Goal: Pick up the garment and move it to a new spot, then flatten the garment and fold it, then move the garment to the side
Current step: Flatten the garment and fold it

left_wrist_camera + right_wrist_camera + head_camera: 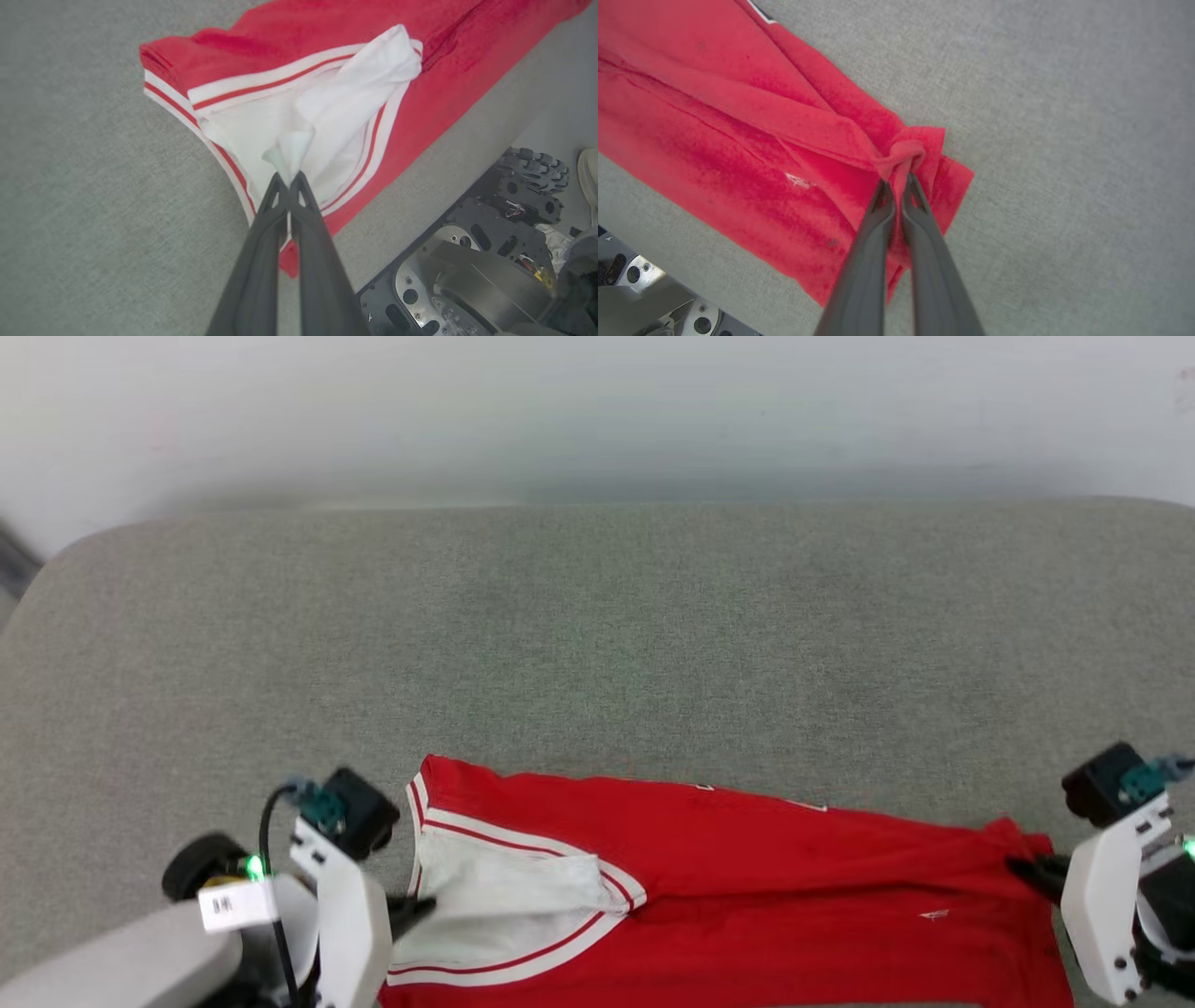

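The garment (728,868), red with a white inside and red-and-white striped trim, lies in a long folded band along the near edge of the grey surface. My left gripper (418,907) is shut on white cloth at the garment's left end; in the left wrist view its fingertips (289,179) pinch a peak of white fabric of the garment (327,93). At the right end my right gripper (1025,870) is shut on a bunched red corner. The right wrist view has the gripper (898,183) clamped on a red fold of the garment (752,154).
The grey padded surface (597,644) stretches wide and bare beyond the garment, up to a pale wall. Below the surface's near edge, the left wrist view shows my wheeled base (486,261) and a pale shoe (589,177) at the far right.
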`<state>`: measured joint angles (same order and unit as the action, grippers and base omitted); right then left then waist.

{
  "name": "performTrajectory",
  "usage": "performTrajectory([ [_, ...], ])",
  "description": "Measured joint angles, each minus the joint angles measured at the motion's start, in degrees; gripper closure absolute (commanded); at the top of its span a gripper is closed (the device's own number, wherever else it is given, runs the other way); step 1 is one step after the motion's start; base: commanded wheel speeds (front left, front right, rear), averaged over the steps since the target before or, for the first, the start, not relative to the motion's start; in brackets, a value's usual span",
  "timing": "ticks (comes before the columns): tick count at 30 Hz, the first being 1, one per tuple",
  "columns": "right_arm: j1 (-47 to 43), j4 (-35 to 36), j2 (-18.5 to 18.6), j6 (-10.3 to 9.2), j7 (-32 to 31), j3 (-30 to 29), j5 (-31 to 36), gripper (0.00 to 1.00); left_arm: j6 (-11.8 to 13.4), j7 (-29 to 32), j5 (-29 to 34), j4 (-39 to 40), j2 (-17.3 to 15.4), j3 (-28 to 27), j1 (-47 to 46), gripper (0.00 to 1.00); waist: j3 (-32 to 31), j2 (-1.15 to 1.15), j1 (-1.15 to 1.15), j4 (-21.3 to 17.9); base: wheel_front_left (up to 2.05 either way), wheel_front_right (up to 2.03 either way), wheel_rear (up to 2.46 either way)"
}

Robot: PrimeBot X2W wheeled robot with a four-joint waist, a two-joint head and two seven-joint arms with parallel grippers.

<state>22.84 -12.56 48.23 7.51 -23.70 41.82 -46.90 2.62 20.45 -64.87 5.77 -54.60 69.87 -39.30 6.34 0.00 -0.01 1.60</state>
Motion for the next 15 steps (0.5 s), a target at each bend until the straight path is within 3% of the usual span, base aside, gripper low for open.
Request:
performTrajectory([
  [8,-5.50,-3.08,-3.55,0.00,1.36,-1.52,2.23,1.00,0.46,-1.05,-0.12,-3.98,2.67,2.01,7.11,1.00,1.20,0.00,0.00,-0.35,0.00,0.00,0.00],
  [9,-5.50,-3.86,-4.14,0.00,1.76,-2.09,2.60,0.57,0.47,-1.51,0.16,-4.75,3.15,2.05,7.32,1.00,1.40,0.00,0.00,-0.42,0.00,0.00,0.00],
  [10,-5.50,-4.36,-4.61,0.00,2.32,-2.67,2.68,0.00,0.53,-2.23,0.35,-5.52,3.50,2.02,7.34,0.68,1.54,0.00,0.00,-0.50,0.00,0.00,0.00],
  [11,-5.49,-4.57,-4.97,0.00,2.66,-3.09,3.00,0.00,0.82,-3.33,0.82,-6.10,3.83,1.79,7.36,0.00,1.60,0.00,0.00,-0.58,0.00,0.00,0.00],
  [15,-5.19,-3.03,-4.77,-0.01,4.59,-4.95,4.00,0.00,2.36,-8.65,1.51,-6.46,4.24,-0.31,7.72,0.00,1.01,0.00,0.00,-0.82,0.00,0.00,0.00],
])
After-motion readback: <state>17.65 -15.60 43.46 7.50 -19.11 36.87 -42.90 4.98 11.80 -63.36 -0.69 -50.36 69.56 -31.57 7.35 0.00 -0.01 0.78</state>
